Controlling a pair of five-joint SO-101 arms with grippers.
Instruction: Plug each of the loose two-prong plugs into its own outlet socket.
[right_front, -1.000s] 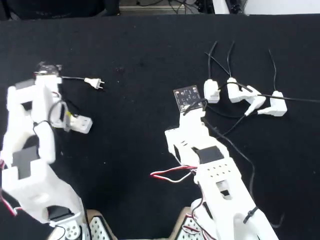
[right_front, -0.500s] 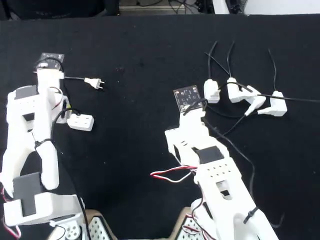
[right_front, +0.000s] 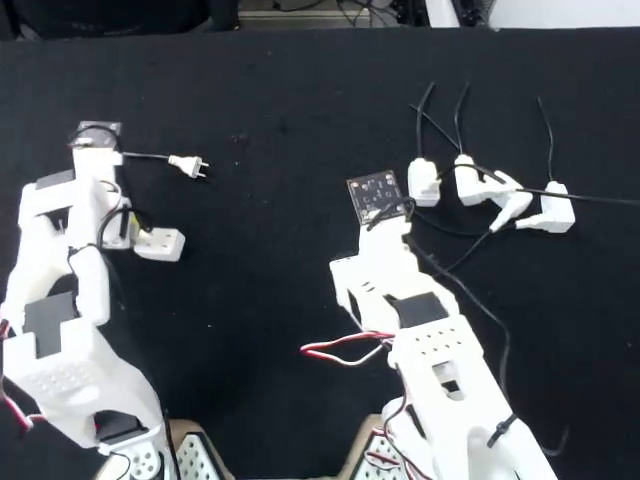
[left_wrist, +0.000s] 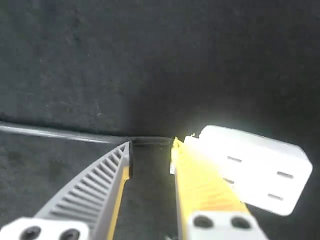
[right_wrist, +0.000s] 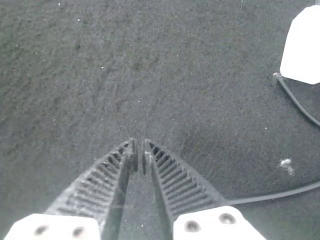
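Left claw (left_wrist: 151, 145) narrowly parted, black cord (left_wrist: 50, 132) crossing its tips, white outlet block (left_wrist: 250, 167) just beside; right claw (right_wrist: 139, 147) pinched closed above worktop (right_wrist: 75, 75).

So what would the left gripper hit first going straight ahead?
Likely the thin cord crossing at the tips of the left gripper, then the table; the outlet block sits beside one finger.

I see a black table (right_front: 280, 120), a white socket block (right_front: 160, 243) at left, and a white plug (right_front: 186, 165) on a black cord (right_front: 145, 156). My left pincer (left_wrist: 150, 147) pairs ribbed grey with yellow; the right pincer (right_wrist: 139, 147) is ribbed grey.
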